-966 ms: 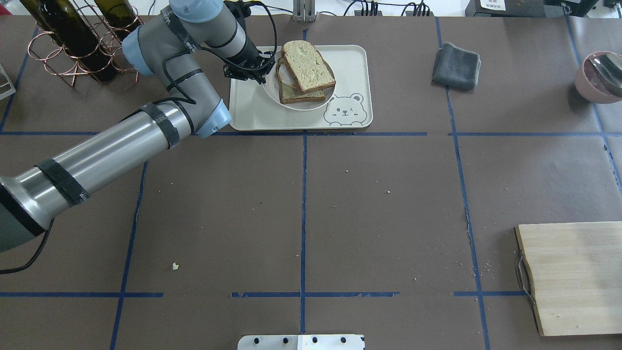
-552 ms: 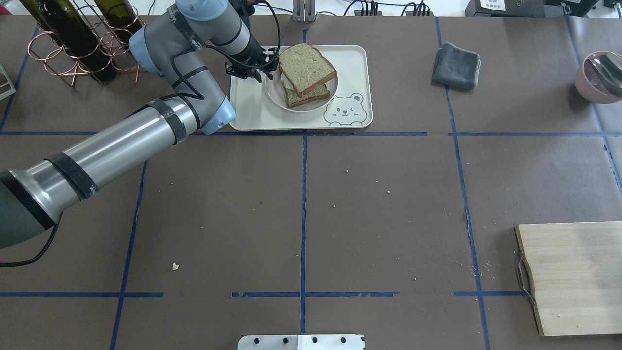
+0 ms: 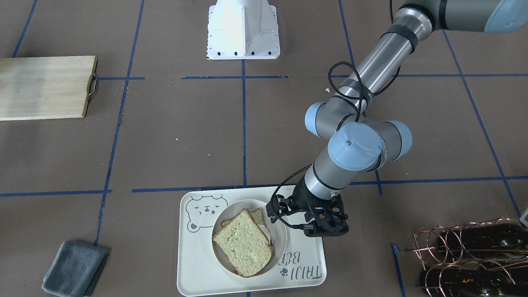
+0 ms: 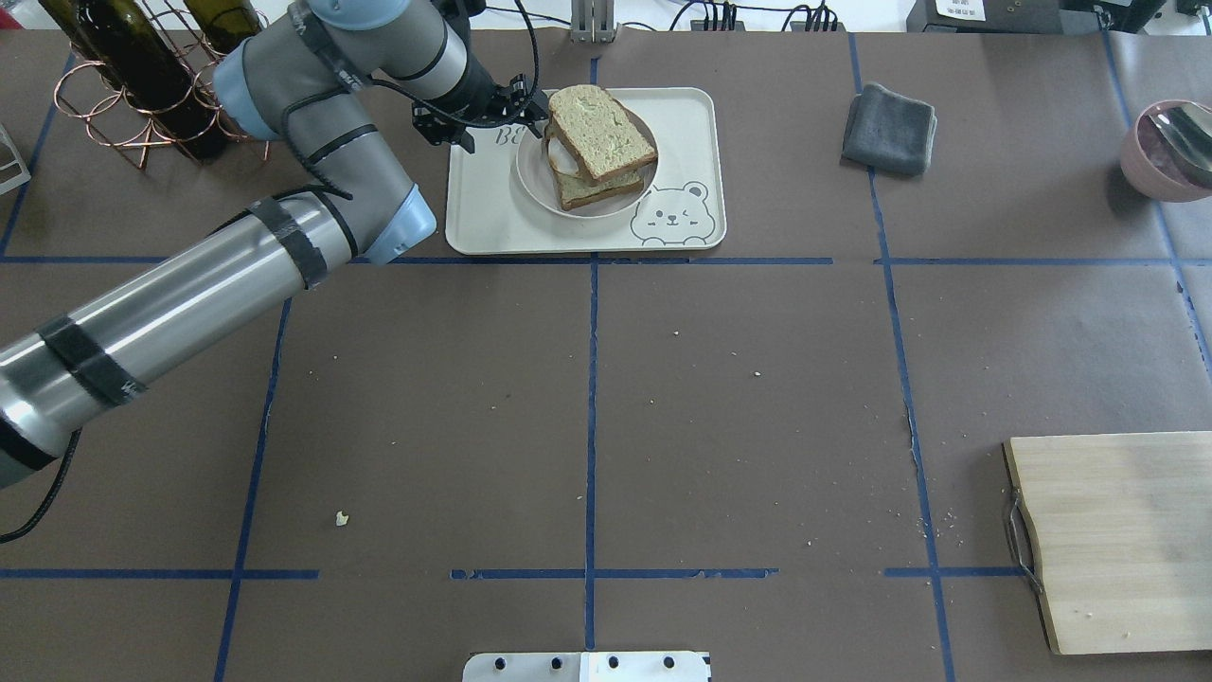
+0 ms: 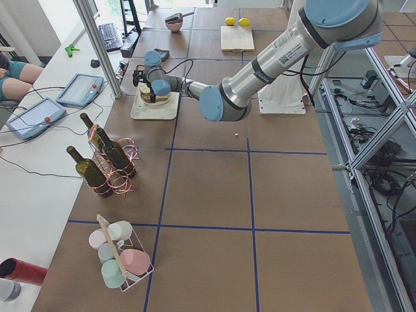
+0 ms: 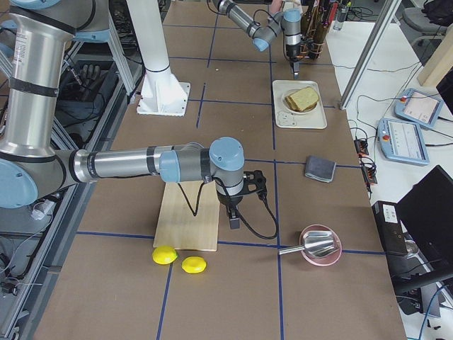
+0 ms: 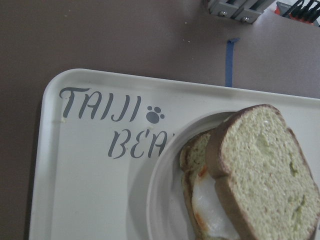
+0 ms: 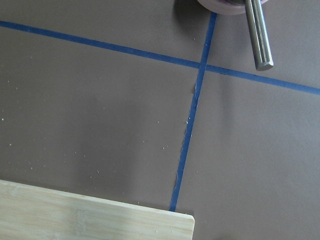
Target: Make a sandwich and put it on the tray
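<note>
Left gripper [image 3: 326, 229] has backed off the sandwich [image 4: 601, 133]. 1 s ago its fingers sat right at the near edge of the top slice [image 4: 606, 128]; now there's a clear gap and they hang over the tray [image 4: 492, 223] beside the bowl [image 4: 532, 192]. Tray lettering [image 4: 507, 135], covered by the gripper before, now shows between the fingers and the bowl. Top slice was propped up at the finger side, then dropped and turned a little; now it lies skewed on the lower slice, free of the fingers. Left arm's elbow and forearm have swung further out from the tray.
</note>
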Tool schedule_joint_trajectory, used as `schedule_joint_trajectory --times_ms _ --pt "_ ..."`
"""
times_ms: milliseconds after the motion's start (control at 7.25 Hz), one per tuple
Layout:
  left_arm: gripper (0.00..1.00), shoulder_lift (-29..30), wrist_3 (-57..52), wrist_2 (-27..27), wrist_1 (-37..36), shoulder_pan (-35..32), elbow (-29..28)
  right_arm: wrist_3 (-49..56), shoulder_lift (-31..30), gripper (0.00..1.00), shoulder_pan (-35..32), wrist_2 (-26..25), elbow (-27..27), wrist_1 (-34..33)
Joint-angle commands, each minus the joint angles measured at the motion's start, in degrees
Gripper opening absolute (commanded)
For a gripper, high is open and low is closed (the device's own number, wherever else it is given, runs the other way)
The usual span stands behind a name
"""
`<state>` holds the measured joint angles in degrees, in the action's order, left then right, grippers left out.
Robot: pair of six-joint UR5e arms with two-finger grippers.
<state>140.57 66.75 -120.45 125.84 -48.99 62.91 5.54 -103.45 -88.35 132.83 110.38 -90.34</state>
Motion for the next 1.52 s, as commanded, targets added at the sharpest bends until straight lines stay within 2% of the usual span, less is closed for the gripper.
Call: schedule_joint_trajectory --times_ms 0,138,276,414,552,690,966,1103,1241,1379 --pt "1.00 -17.36 -7.55 -1.63 -14.58 -0.31 31.36 0.00 0.09 1.00 0.02 0.06 -0.08 0.26" --pt "1.00 -22.48 -13.95 -1.63 -21.79 -0.75 41.23 -0.09 0.43 1.00 0.19 -0.12 -0.17 0.26" --pt "1.00 -27.40 -20.02 -1.63 -25.34 -3.71 46.73 -0.09 0.44 1.00 0.28 -0.03 -0.17 0.26" --pt "1.00 -33.54 -27.74 -1.72 -25.64 -8.88 49.65 -0.09 0.09 1.00 0.28 -0.03 -0.34 0.34" --pt "1.00 -40.74 -36.60 -1.90 -25.64 -14.59 50.90 -0.18 0.00 1.00 0.28 0.06 -0.60 0.34" --pt "1.00 -46.12 -45.74 -1.90 -25.73 -17.51 50.65 -0.26 0.00 1.00 0.28 0.06 -0.87 0.26" --pt "1.00 -54.48 -58.25 -7.58 -25.30 -28.82 48.03 -0.26 0.00 1.00 0.28 0.41 -1.13 0.34" --pt "1.00 -58.09 -70.06 -7.96 -25.73 -32.88 46.36 -0.35 0.09 1.00 0.37 0.41 -1.13 0.34" --pt "1.00 -60.82 -71.83 -8.48 -26.51 -35.80 44.95 -0.35 0.09 1.00 0.37 0.50 -1.13 0.34" --pt "1.00 -63.81 -72.02 -11.53 -26.69 -36.09 44.41 -0.35 0.09 1.00 0.37 0.50 -1.13 0.34"
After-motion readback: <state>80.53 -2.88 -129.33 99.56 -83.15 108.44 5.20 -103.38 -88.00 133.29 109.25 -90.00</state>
